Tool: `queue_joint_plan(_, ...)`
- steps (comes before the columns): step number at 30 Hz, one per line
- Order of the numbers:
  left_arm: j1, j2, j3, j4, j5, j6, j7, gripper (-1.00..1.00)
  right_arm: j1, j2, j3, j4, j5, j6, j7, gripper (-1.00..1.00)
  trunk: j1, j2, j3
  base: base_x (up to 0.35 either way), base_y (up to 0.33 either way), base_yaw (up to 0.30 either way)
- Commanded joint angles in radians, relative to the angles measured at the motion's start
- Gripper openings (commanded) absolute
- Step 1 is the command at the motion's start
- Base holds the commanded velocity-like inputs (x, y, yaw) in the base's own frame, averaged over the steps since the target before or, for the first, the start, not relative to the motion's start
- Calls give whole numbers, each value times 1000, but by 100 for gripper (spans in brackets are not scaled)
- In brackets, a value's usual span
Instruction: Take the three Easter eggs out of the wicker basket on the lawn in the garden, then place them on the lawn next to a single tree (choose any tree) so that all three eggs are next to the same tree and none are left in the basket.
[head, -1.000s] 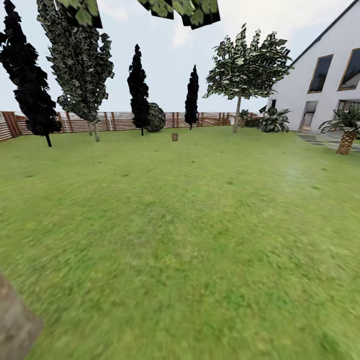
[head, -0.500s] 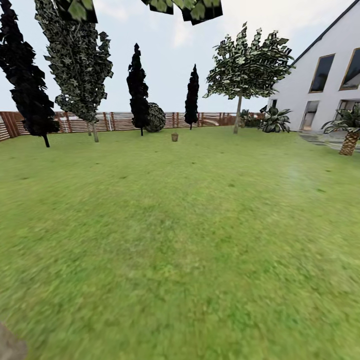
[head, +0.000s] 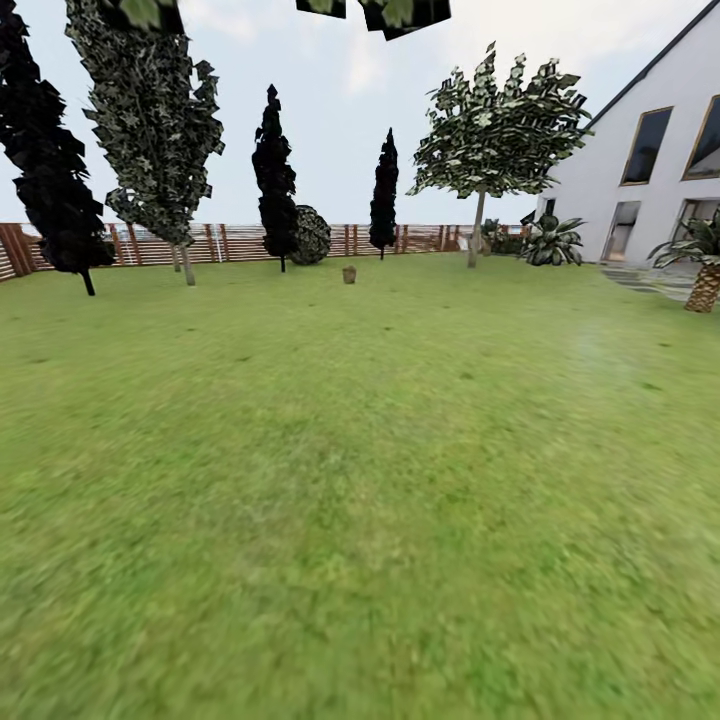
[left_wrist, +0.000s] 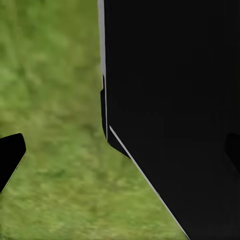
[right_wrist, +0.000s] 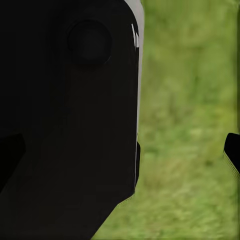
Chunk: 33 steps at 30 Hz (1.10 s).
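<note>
Brown trunk at lower left now gone from head view; basket (head: 349, 274) tiny, far across lawn (head: 360, 480), eggs indiscernible; grippers' openness unclear

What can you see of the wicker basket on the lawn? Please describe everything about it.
The wicker basket appears in the head view as a small brown bucket-shaped thing, standing upright far away on the lawn, near the brown slatted fence. It stands alone in the open grass, apart from the dark cypresses behind it and the broad-crowned tree to its right. It is too small to tell its weave, handles or contents.
</note>
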Motion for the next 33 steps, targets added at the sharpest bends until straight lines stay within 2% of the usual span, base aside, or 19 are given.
queue_joint_plan(1,1,0,0,-2,0,-1,-1,100,-1,0,0,2,0,-1,0,100,1,0,-1,337,0,0)
queue_joint_plan(33,1,0,0,-2,1,0,-1,100,-1,0,1,4,2,1,0,100,1,0,-1,337,0,0)
